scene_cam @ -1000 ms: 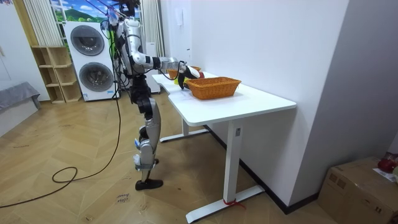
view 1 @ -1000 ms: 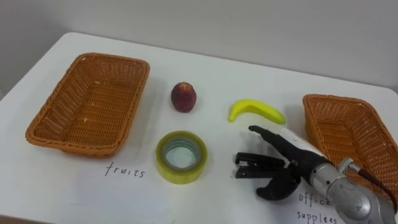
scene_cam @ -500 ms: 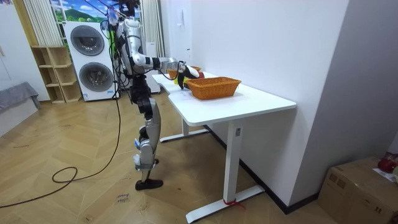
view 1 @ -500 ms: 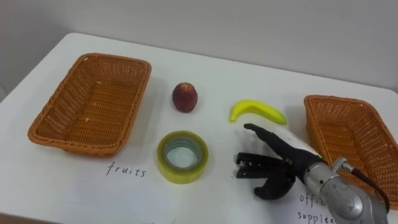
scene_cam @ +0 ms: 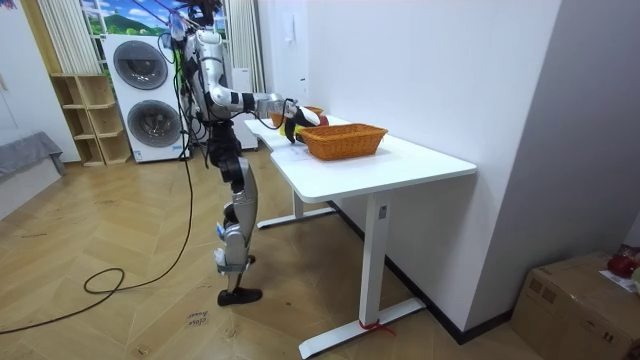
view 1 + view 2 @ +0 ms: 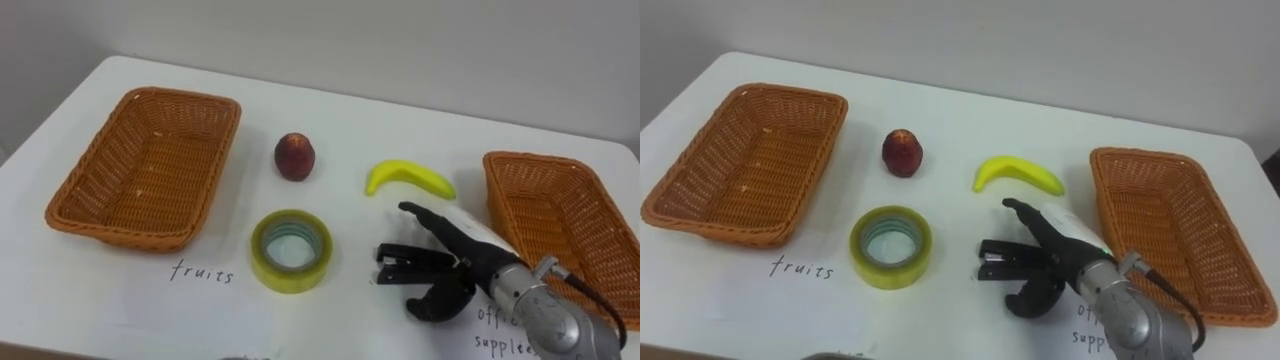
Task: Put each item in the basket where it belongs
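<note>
You are at the very start of the sort, judging by how things lie: nothing has gone into either container yet. The empty orange wicker basket on the left (image 6: 180, 96), with handwriting for fruit on the white surface (image 6: 350, 120) in front of it, holds nothing. The matching orange wicker basket on the right (image 6: 520, 158) is just as bare inside.

All four items, a black stapler among them, sit loose on the surface between the baskets. The small dark-red round fruit (image 6: 295, 157) lies to the right of the left basket's far half. The curved yellow banana (image 6: 410, 178) lies to its right, nearer the right basket. The yellow-green roll of clear tape (image 6: 290, 277) lies flat in front of the red fruit, apart from both.

Your right robot hand (image 6: 450, 265) reaches in from the lower right, low over the surface between the tape roll and the right basket, just in front of the banana. Its fingers (image 6: 395, 265) are stretched out almost straight past the front of the banana, the thumb hooked loosely beneath, and it has hold of nothing. It touches neither the banana nor the tape.

So everything is left for you: two fruits to carry across to the left basket and the tape and stapler to the right one. The stapler is the closest pick, lying between the fingers and thumb, so it is likely the one you are going for
</note>
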Controlling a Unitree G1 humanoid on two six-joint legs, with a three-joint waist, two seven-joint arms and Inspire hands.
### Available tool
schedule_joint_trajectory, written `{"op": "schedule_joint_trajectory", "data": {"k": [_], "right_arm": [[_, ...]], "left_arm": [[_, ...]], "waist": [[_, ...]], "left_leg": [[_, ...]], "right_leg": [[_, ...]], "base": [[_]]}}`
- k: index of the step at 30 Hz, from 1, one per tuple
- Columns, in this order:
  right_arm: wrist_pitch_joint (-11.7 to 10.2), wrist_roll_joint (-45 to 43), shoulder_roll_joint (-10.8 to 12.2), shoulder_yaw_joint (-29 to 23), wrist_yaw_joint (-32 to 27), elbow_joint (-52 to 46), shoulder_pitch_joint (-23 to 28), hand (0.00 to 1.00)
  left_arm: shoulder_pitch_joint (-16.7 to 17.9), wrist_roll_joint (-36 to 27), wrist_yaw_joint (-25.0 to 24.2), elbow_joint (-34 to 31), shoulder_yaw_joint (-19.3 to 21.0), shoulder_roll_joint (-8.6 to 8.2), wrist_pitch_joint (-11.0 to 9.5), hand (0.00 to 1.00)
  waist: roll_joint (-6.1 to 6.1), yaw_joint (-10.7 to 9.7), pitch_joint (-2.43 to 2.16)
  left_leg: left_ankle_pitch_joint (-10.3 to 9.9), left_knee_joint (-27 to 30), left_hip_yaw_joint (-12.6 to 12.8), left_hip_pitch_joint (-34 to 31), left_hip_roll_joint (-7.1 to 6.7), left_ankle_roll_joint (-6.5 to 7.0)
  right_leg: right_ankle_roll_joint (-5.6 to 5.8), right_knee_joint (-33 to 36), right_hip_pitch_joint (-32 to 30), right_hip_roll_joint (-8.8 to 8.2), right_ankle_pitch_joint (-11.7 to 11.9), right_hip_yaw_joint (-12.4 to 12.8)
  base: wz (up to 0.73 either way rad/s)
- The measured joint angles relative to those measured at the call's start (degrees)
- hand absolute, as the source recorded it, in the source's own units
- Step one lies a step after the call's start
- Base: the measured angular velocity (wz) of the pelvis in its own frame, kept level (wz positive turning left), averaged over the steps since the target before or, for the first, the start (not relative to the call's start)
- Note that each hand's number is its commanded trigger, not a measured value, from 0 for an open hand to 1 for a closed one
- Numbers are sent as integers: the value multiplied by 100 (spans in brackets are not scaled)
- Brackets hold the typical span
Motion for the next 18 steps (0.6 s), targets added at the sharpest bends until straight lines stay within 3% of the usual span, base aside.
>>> {"op": "schedule_joint_trajectory", "data": {"k": [18], "right_arm": [[12,70,-2,-106,89,567,-322,0]], "left_arm": [[-57,-4,22,9,116,2,1,0]], "waist": [[-48,7,-11]], "left_leg": [[0,-36,-25,42,12,-1]], "right_leg": [[-15,-16,64,25,29,14]], "base": [[0]]}}
